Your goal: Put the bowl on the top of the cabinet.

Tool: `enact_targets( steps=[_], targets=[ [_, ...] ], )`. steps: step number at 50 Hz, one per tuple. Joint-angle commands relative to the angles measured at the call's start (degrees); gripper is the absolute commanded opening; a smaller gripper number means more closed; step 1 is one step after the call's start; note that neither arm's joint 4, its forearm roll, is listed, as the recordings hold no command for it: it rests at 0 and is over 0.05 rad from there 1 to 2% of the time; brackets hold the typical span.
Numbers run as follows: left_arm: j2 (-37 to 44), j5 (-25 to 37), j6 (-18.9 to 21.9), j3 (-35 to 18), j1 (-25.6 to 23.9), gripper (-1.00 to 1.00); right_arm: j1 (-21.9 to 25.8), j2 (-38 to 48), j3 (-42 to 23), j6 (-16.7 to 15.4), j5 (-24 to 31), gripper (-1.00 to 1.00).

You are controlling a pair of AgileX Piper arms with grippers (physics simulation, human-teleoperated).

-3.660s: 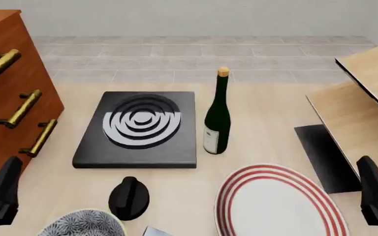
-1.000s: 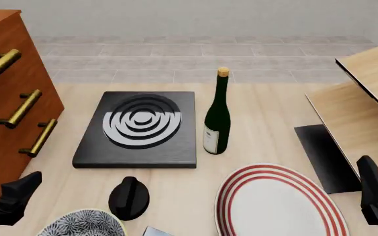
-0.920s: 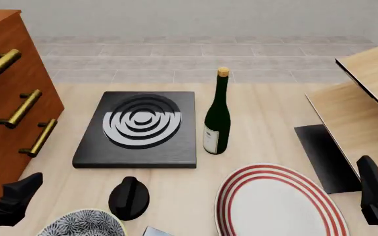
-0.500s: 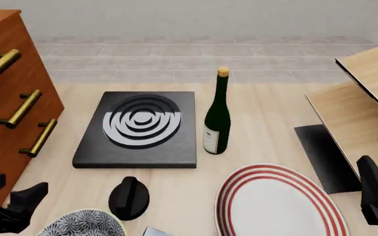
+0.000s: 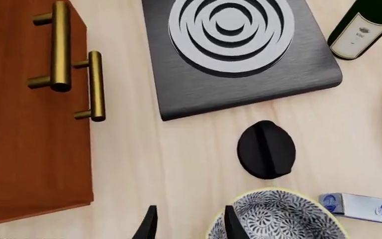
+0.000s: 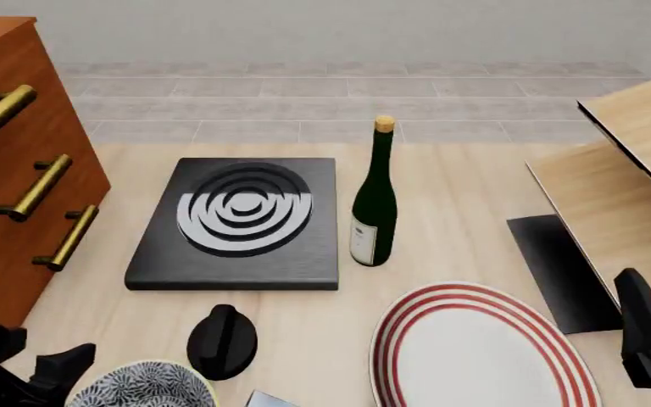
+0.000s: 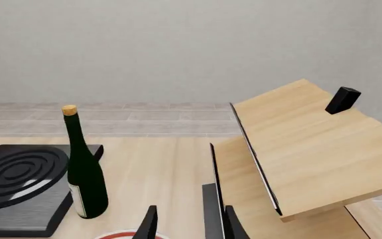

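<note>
Bowl upright, mouth up, left gripper fingers parted beside rim

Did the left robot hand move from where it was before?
Yes. The left gripper has swung away from the cabinet, lower and rightward, toward the bowl.

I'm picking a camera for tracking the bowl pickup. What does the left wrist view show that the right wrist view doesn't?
Only the left wrist view shows the small round bowl with the black-and-white leafy inside, the reddish-brown wooden cabinet with brass handles, a black oval knob-like object, a pale blue-printed box and the open left gripper beside the bowl. Only the right wrist view shows the pale light-wood panel structure and the open right gripper. Both show the dark green wine bottle and the black square slab with white concentric rings.
</note>
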Motion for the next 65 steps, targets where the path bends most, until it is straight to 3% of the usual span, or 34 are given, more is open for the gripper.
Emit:
enact_targets(
  steps=[1, 38, 65],
  targets=[
    [0.76, 1.05, -0.95, 0.59, -1.09, 1.0, 0.0, -0.01, 0.0, 0.0, 0.0, 1.0],
    [2.28, 5.51, 2.62, 0.39, -3.02, 1.0, -0.02, -0.01, 0.0, -0.01, 0.0, 1.0],
    [3.14, 10.0, 2.75, 1.05, -6.21, 1.0, -0.01, 0.0, 0.0, 0.0, 0.0, 1.0]
  ],
)
